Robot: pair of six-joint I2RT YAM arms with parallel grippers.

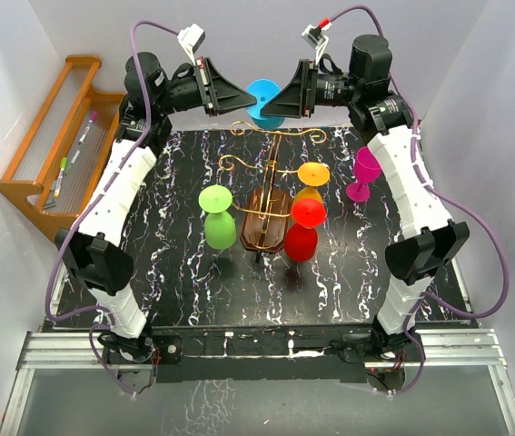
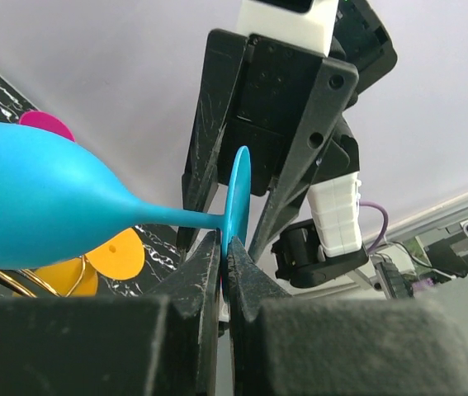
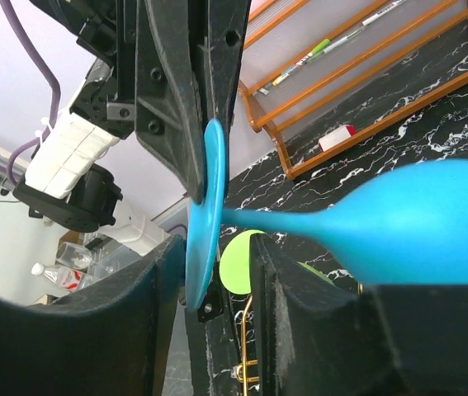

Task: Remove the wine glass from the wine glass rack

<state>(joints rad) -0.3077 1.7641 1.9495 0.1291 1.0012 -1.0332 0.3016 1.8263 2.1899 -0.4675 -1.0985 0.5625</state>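
With the bright blue wine glass (image 1: 263, 98) held upside down in mid-air at 12 o'clock of the gold-wire, brown-based wine glass rack (image 1: 259, 229), foot disc clamped in the left end effector (image 2: 227, 256) and straddled by the spread right end effector (image 3: 217, 247), seat the right fingers squarely before releasing left.

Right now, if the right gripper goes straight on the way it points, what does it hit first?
The blue glass's foot: it sits between the right gripper's open fingers. Just behind is the left gripper, pinching the same foot. Depth is hard to judge.
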